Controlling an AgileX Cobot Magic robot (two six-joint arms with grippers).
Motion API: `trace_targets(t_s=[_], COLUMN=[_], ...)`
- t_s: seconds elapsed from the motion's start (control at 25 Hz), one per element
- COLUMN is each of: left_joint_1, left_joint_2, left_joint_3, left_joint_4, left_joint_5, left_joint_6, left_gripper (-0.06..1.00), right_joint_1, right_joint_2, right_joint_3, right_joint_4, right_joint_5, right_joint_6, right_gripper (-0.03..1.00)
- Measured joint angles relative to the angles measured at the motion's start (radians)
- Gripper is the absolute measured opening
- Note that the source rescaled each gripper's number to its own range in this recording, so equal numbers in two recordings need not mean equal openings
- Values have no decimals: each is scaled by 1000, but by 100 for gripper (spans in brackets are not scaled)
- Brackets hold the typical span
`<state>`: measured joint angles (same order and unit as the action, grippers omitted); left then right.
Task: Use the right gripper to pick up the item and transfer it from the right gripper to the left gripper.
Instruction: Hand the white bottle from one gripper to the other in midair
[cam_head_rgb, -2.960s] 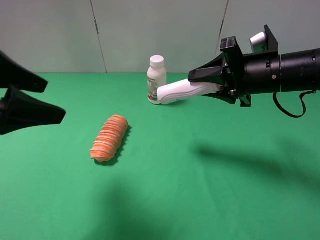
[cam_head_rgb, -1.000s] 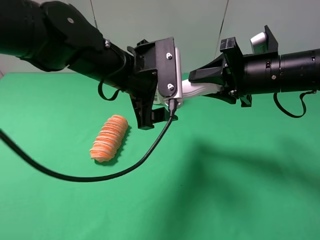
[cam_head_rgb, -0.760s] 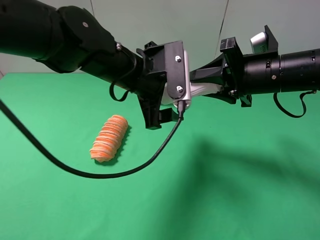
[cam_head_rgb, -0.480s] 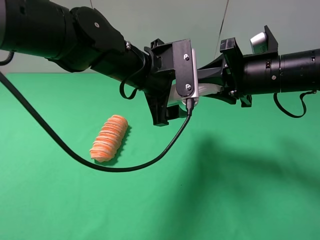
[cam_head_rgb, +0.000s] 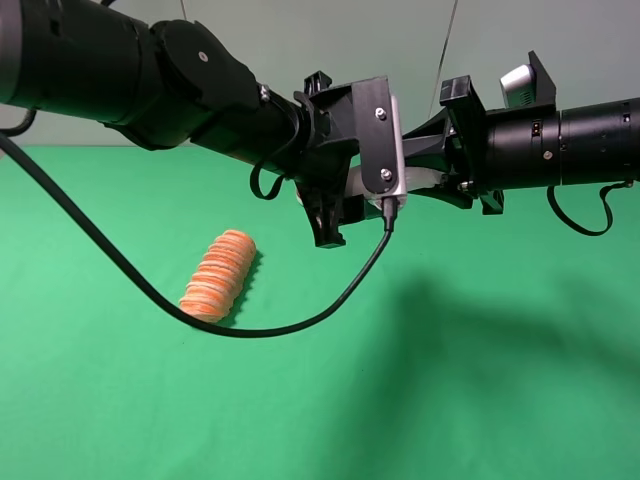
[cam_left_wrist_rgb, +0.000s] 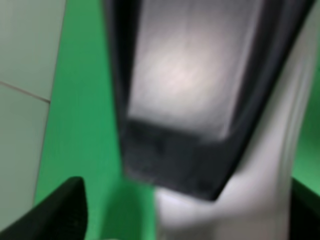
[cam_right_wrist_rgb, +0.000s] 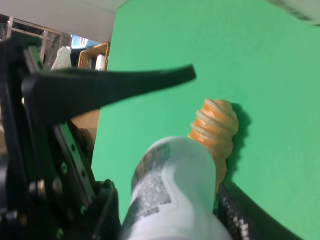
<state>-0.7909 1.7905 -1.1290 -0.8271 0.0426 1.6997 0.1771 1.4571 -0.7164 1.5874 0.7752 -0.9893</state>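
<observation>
Claws meet in mid-air above the green tabletop (cam_head_rgb: 450, 380), well clear of its surface. The right claw (cam_head_rgb: 415, 170), a black pronged end on a thick black cylindrical arm with a small grey-white block (cam_head_rgb: 517, 83) on top, reaches in level from the right. It is clamped on the slim white plastic bottle with a printed label (cam_right_wrist_rgb: 170, 187). The bottle lies roughly horizontal, its body sticking out leftward from between the prongs; its cap is out of sight.

The left claw (cam_head_rgb: 362, 165), black with a pale grey screwed side plate (cam_head_rgb: 386, 140), comes in from the upper left on a bulky black arm. It straddles the free end of the bottle, so in the high view only slivers of white show on either side of the plate. Its fingers sit around the bottle, but I cannot tell whether they press on it; the left wrist view is too blurred to settle that.

A long black cable (cam_head_rgb: 250, 328) hangs from the foot of the plate and loops low over the tabletop. An orange-and-white striped ridged roll (cam_head_rgb: 218, 277) lies on the tabletop below and to the left of the claws, well apart from the bottle. In the right wrist view the roll shows just beyond the bottle's rounded end.
</observation>
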Motion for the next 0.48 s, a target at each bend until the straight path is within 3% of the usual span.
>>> trace_targets(t_s=[0.16, 0.24, 0.48], left_joint_1=[-10, -10, -10], left_joint_2=[36, 51, 53], left_joint_3=[0, 0, -1], left_joint_4=[0, 0, 0], left_joint_5=[-3, -5, -15], left_joint_6=[0, 0, -1], left_gripper=[31, 5, 2], right_joint_1=[0, 0, 0], right_joint_2=[0, 0, 0], right_joint_3=[0, 0, 1], right_joint_4=[-1, -3, -9], right_joint_5=[0, 0, 1], right_joint_6=[0, 0, 3], right_gripper=[1, 1, 1])
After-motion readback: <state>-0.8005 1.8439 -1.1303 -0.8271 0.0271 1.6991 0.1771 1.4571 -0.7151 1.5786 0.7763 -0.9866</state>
